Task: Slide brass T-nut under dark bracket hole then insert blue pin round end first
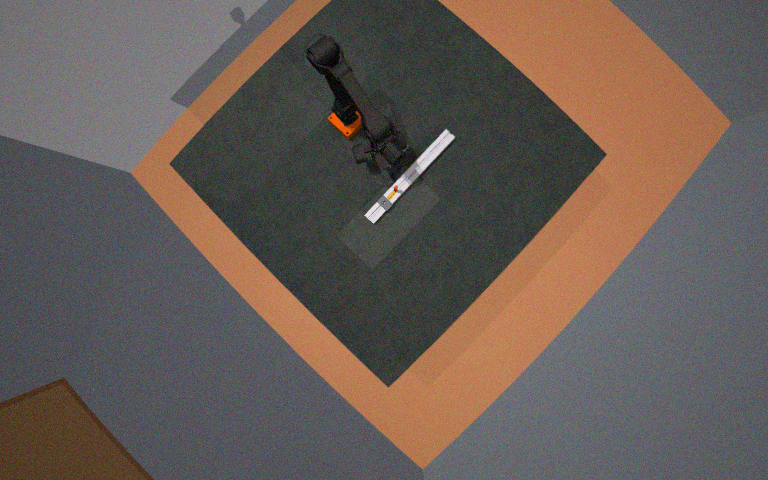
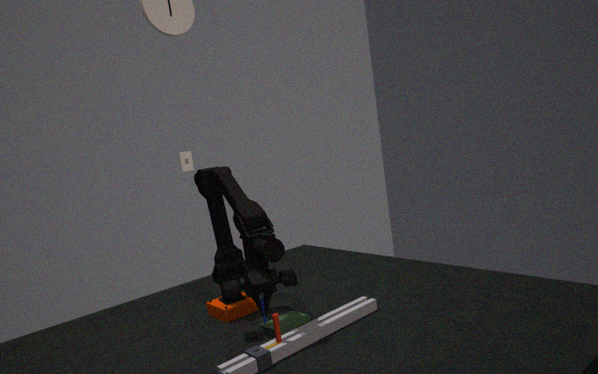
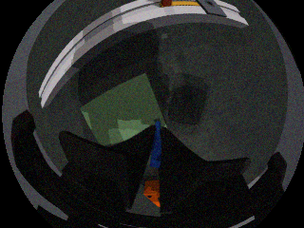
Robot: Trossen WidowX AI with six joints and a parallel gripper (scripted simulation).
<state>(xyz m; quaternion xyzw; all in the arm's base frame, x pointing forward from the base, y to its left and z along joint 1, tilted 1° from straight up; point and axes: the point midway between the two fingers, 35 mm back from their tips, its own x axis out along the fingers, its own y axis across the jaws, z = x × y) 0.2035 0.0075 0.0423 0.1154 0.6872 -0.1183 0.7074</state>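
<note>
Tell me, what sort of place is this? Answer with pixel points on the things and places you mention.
Probably a robotics workshop or test room: a black jointed arm (image 1: 349, 83) (image 2: 244, 203) stands on a dark-topped table (image 1: 465, 249) (image 2: 432, 324), beside a slotted metal rail (image 1: 437, 146) (image 2: 348, 315) (image 3: 109, 16), with a round clock (image 2: 177, 20) on the plain grey wall (image 2: 84, 115).

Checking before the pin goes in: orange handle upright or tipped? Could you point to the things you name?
Upright: the exterior view shows the orange handle (image 1: 395, 188) (image 2: 276, 328) (image 3: 165, 2) standing up from the rail (image 1: 435, 150) (image 2: 346, 316) (image 3: 85, 45).
</note>
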